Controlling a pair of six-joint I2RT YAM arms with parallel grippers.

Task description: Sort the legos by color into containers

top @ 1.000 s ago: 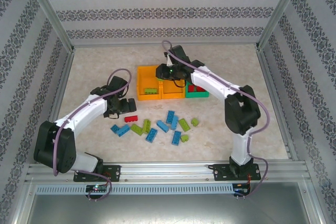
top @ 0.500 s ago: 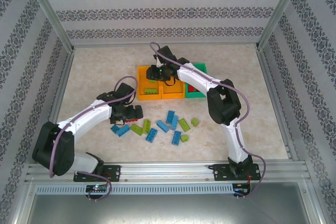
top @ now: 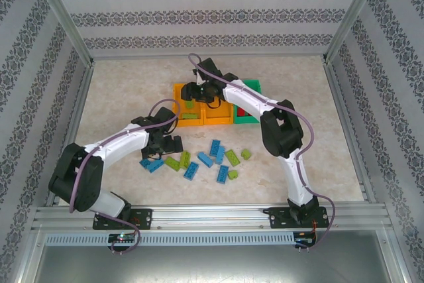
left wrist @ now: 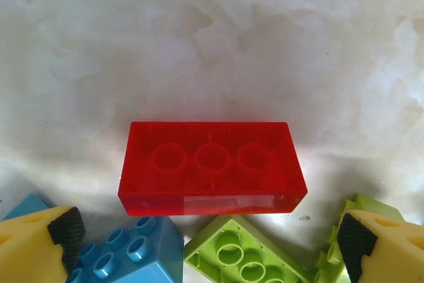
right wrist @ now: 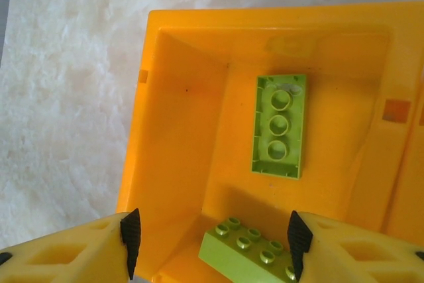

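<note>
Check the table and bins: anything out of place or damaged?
Nothing spilled or broken. The red brick on the table lies upside down, hollow side up, and so does one green brick in an orange bin.

My top cam looks down from behind. Wrists close, facing down: left over red brick [left wrist: 212, 167], right over bin [right wrist: 172, 130], shared with top.

**Robot test cell in a laboratory.** We identify the setting by its built enclosure. Aluminium profile posts [top: 66, 21] frame a box whose walls [top: 212, 18] are papered in striped, ornamented bands, and the tabletop [top: 298, 91] has a marble-look surface. We note a left arm [top: 112, 142] and a right arm [top: 298, 177], both white, bolted side by side to a slotted metal rail [top: 212, 215] at the near edge.
</note>
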